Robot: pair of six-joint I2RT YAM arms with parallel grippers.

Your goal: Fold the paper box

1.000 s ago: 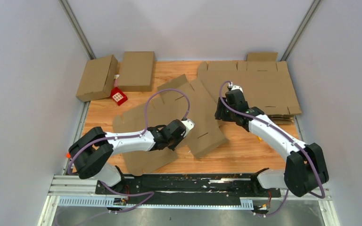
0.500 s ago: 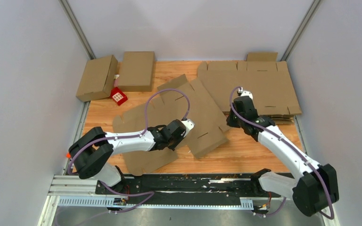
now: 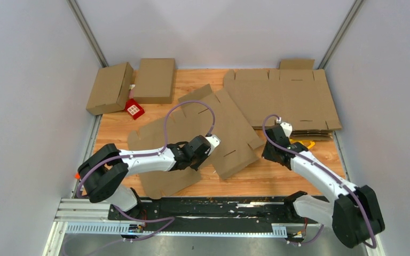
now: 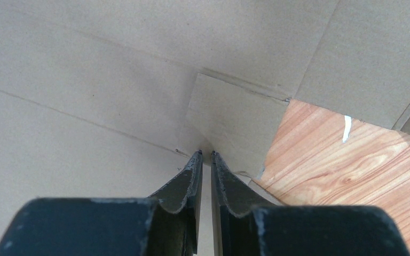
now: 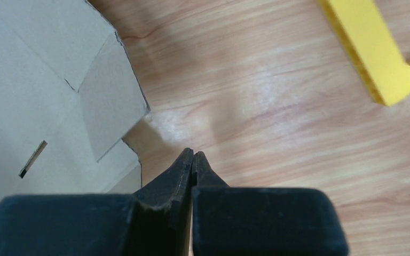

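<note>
Bare wooden table (image 3: 277, 178) lies open right of the flat brown cardboard box blank (image 3: 229, 133), where the right gripper (image 5: 192, 153) hangs, jaws pressed together, just off its notched edge. The blank lies unfolded mid-table, creased and slotted; the left gripper (image 4: 206, 154) meets a crease there, jaws nearly together, grip impossible to tell

Bare wood (image 5: 256, 106) between cardboard (image 5: 32, 80) and yellow piece (image 5: 373, 53)

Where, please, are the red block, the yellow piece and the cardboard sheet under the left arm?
red block (image 3: 134, 109): top view, its centre.
yellow piece (image 5: 375, 53): right wrist view, its straight bar.
cardboard sheet (image 3: 234, 133): top view, its right-hand panel.
</note>
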